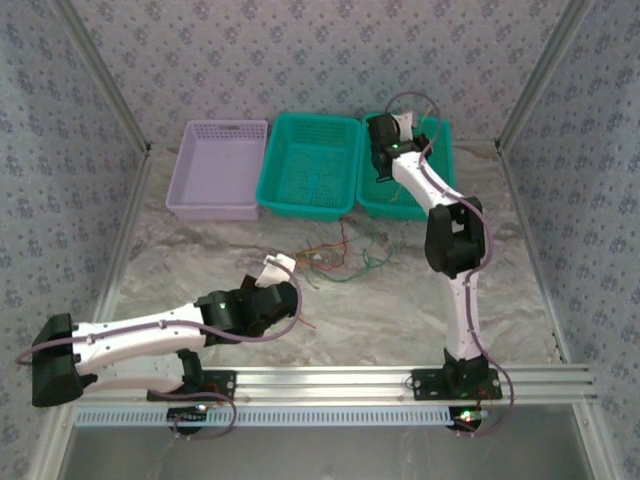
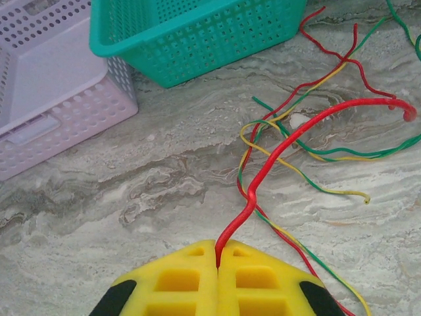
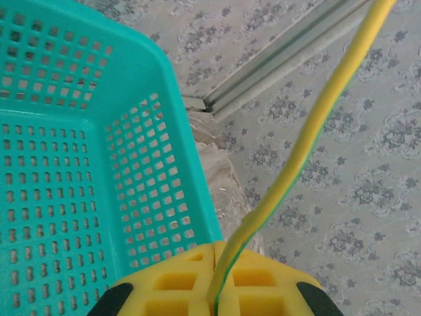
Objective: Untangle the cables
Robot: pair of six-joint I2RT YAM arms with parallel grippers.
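The cables (image 1: 335,258) lie as a loose tangle of thin red, green and yellow wires on the marble table, in front of the baskets. My left gripper (image 1: 276,266) sits just left of the tangle, shut on one red cable (image 2: 296,131) that rises from between its yellow pads (image 2: 191,276) and arcs right over the other wires (image 2: 296,158). My right gripper (image 1: 385,125) hovers over the right teal basket (image 1: 440,150), shut on a yellow-green cable (image 3: 316,125) that runs up and to the right out of frame.
A lavender basket (image 1: 218,170) and a middle teal basket (image 1: 308,165) stand side by side at the back. Patterned walls and metal frame posts (image 1: 530,90) close the table in. The right teal basket's wall (image 3: 79,164) is close beside the right fingers.
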